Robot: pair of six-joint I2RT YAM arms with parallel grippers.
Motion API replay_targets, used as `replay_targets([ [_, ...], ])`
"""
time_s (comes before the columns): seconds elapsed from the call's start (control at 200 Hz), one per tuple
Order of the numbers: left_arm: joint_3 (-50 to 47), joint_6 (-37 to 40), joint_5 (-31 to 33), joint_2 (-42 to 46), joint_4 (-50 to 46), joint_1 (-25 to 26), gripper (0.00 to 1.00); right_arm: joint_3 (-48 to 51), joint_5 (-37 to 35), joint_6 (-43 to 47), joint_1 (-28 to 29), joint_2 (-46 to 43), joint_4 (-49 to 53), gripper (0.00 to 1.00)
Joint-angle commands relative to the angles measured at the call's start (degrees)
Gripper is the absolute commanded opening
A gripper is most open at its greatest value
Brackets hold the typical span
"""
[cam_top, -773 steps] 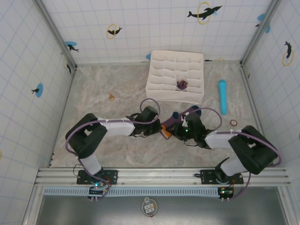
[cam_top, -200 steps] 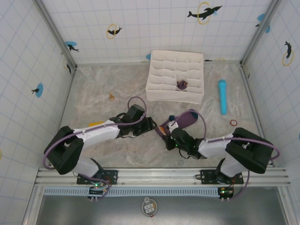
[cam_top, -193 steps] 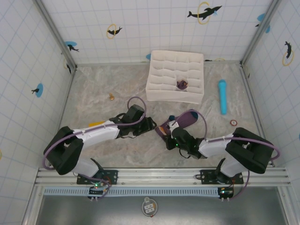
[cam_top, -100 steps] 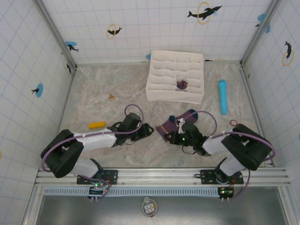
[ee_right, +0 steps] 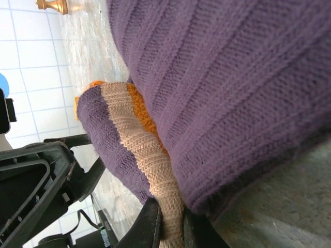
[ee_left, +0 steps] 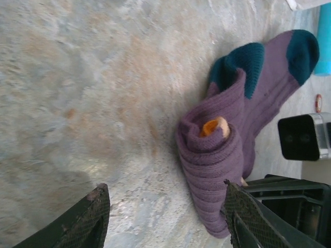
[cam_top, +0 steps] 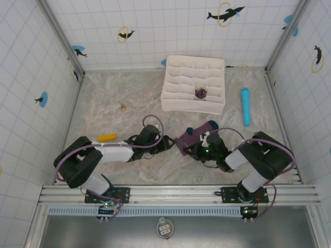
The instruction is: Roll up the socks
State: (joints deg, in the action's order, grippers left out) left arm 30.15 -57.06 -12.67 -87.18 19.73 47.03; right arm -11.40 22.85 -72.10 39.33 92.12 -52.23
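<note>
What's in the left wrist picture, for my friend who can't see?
Purple ribbed socks with teal patches lie partly rolled on a marbled table, an orange bit peeking from the roll. The left gripper is open, one dark finger each side.

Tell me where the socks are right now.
The socks lie partly rolled near the middle of the table in the top view, in front of the white divided box, between the open left gripper and the right gripper, which pinches them.
</note>
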Motion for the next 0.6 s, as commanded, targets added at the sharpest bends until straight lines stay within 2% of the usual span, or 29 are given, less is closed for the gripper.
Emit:
replay_targets([
  [0.0, 1.09, -0.24, -1.33, -1.72, 4.62, 0.77, 0.59, 0.72, 0.85, -2.35, -0.06, 1.91, 5.26, 0.0],
  [0.43, 3.36, -0.33, -2.19, -8.71, 8.26, 1.75, 0.57, -1.62, 2.37, -2.79, -0.05, 3.77, 5.96, 0.0],
  [0.59, 4.8, -0.7, -2.33, -11.63, 8.35, 1.75, 0.49, -1.64, 2.79, -3.32, -0.05, 4.38, 4.7, 0.0],
])
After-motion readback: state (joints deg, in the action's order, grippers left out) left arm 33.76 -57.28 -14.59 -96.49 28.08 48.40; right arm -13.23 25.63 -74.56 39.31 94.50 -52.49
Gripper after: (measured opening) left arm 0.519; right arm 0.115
